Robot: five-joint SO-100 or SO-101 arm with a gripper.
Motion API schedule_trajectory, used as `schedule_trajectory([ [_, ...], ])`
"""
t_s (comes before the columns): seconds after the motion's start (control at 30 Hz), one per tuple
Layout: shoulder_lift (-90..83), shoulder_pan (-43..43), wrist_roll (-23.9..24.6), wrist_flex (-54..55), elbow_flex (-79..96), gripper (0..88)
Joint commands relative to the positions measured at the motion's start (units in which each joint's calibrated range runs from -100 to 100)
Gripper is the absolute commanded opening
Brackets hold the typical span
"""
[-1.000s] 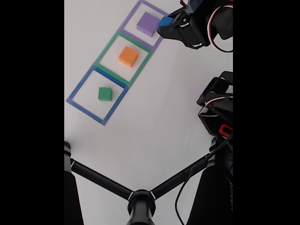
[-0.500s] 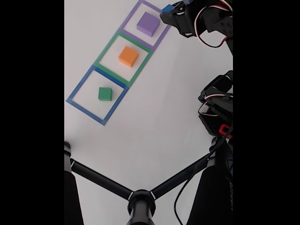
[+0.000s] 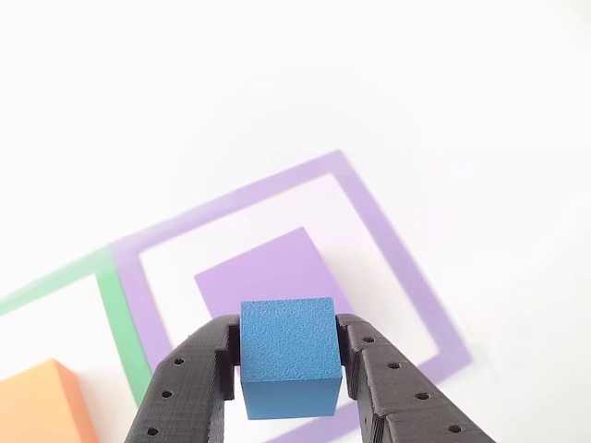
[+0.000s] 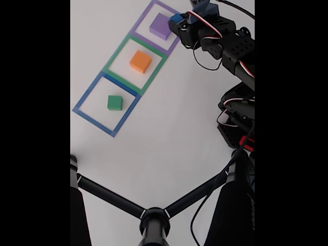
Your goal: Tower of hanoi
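My gripper (image 3: 288, 369) is shut on the small blue cube (image 3: 287, 355), its black fingers (image 3: 199, 378) pressing both sides. Right behind the cube lies the purple block (image 3: 268, 272) inside the purple square outline (image 3: 397, 258). In the fixed view the gripper (image 4: 178, 21) holds the blue cube (image 4: 176, 19) just right of the purple block (image 4: 160, 25). The orange block (image 4: 140, 61) sits in the green outline, and its corner (image 3: 42, 401) shows at the lower left of the other view. The green block (image 4: 115, 102) rests in the blue outline (image 4: 84, 100).
The arm's base and cables (image 4: 238, 118) stand at the right of the fixed view. A black stand with two legs (image 4: 154, 218) crosses the bottom. White table (image 4: 169, 128) lies open between the outlines and the stand.
The gripper carried the blue cube up and away from the purple block, then came back left beside it. The arm's upper links have swung into view at the top right.
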State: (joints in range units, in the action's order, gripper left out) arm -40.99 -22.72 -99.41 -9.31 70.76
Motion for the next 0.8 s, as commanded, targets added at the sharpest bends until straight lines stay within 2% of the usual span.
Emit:
schedule_trajectory([
  [0.0, 8.57, 0.28, -0.59, 14.57, -0.03, 3.7],
  [0.3, 24.80, 0.76, -0.59, 33.68, -1.48, 3.6],
  [0.77, 37.07, 1.72, -0.59, 46.96, -2.48, 3.7],
])
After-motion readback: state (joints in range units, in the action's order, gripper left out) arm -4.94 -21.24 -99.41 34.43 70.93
